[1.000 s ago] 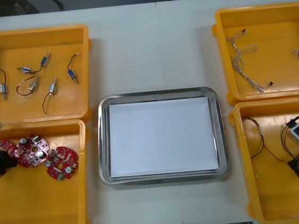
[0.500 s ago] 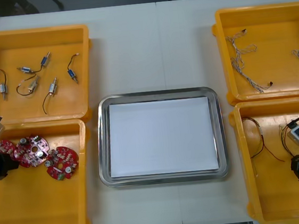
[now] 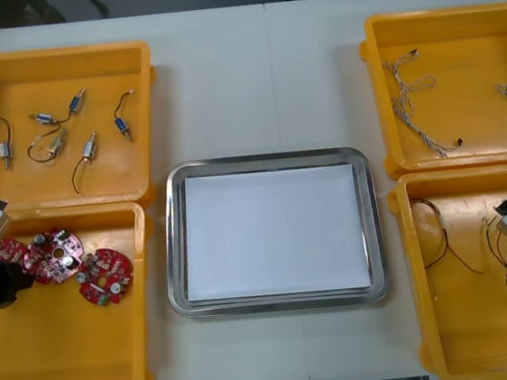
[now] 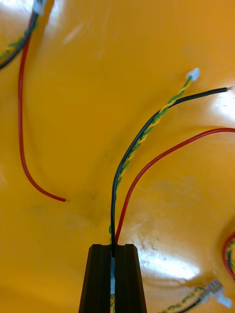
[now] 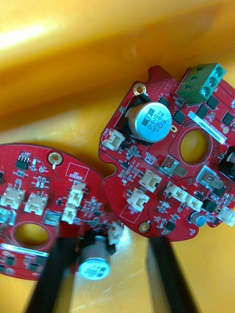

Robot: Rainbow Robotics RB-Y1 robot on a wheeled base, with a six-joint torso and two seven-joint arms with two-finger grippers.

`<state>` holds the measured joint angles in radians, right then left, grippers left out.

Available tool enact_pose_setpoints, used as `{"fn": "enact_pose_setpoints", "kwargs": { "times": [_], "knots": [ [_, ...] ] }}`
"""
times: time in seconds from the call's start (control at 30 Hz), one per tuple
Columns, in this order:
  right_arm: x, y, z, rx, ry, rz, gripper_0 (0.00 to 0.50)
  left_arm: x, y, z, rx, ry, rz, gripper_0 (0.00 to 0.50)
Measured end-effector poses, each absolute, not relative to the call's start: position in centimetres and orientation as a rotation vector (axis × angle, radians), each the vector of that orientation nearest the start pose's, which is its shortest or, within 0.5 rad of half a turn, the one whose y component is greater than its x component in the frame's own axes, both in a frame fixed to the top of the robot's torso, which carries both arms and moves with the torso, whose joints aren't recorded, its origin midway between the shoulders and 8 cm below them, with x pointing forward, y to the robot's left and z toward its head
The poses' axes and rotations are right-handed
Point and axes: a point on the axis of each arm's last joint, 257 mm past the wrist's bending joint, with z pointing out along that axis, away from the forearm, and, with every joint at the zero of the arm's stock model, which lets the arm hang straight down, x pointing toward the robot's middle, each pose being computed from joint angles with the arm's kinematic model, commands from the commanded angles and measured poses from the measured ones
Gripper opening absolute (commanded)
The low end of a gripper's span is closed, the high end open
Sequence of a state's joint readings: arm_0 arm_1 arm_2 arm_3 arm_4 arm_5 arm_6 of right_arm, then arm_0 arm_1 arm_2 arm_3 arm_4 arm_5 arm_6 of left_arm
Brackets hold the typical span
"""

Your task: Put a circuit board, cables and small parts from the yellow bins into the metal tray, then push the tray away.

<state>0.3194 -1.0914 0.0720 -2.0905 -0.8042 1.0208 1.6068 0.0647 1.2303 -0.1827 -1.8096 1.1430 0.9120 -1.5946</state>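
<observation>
My right jaws are clamped on a black cable in the near right bin, my left jaws apart around a circuit board's edge.

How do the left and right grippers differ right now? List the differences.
The left gripper is open; the right gripper is shut on cables. The left gripper is over red circuit boards; the right gripper has loose cables beyond its fingers. Both are down in near yellow bins.
</observation>
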Motion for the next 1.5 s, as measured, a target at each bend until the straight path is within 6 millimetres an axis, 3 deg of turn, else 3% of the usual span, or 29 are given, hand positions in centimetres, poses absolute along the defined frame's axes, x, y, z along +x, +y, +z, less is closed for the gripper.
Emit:
{"fn": "enact_pose_setpoints", "kwargs": {
  "times": [0.13, 0.67, 0.97, 1.23, 1.5],
  "knots": [
    [33.0, -38.8, -29.2, -0.614, 2.598, -0.122, 0.000, 39.3, 41.5, -29.2, 0.399, 2.598, -0.035, 0.000],
    [32.1, -39.3, -19.2, -0.566, 2.603, -0.106, 0.000, 39.3, 41.6, -29.2, 0.399, 2.598, -0.033, 0.000],
    [29.8, -39.5, -16.7, -0.635, 2.648, -0.182, 0.000, 37.7, 40.9, -28.3, 0.437, 2.670, -0.040, 0.000],
    [29.7, -37.4, -14.1, -0.761, 2.605, -0.245, 0.000, 37.8, 38.8, -25.5, 0.504, 2.626, -0.058, 0.000],
    [31.4, -32.7, -12.3, -0.907, 2.497, -0.204, 0.000, 34.9, 35.6, -25.9, 0.607, 2.618, -0.109, 0.000]
  ]
}}
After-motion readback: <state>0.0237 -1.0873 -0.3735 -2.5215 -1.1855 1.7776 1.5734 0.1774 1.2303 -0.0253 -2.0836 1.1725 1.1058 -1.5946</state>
